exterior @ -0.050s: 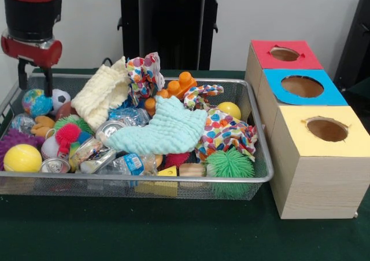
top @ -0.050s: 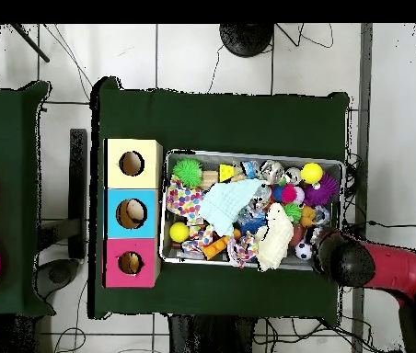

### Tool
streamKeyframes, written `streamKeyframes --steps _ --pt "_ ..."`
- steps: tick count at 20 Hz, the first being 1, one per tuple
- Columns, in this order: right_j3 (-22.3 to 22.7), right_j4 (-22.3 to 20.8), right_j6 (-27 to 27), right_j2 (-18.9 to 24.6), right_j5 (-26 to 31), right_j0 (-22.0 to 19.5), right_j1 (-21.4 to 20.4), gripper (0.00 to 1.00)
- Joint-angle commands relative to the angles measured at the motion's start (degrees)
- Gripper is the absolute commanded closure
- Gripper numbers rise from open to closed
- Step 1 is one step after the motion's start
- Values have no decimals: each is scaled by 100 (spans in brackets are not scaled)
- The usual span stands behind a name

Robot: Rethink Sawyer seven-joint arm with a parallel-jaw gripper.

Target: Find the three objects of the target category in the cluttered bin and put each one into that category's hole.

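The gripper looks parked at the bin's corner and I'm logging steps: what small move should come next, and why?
Probably a short descent with a slight shift inward. The gripper hangs open and empty above the mesh bin's corner, over the globe ball and soccer ball. Both lie uncovered at the top of the clutter, so one of them seems the easiest first grasp.

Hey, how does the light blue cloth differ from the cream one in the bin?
The light blue waffle-textured cloth lies spread flat on top of the pile mid-bin; the cream ribbed cloth is bunched and mounded toward the bin's far side. The blue one covers more of the clutter; the cream one stands higher. Both are soft textured fabric resting on other items.
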Motion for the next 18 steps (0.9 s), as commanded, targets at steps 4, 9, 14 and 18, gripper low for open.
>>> streamKeyframes --steps 4,9,14,18 --pt "-620 -634 -1132 690 -287 -110 980 0" --pt "-993 -751 -1194 917 -499 -235 1410 0" --pt "-1340 -918 -1480 1212 -533 -412 1732 0" --pt "-1323 -986 -1466 1255 -371 -424 1670 0"
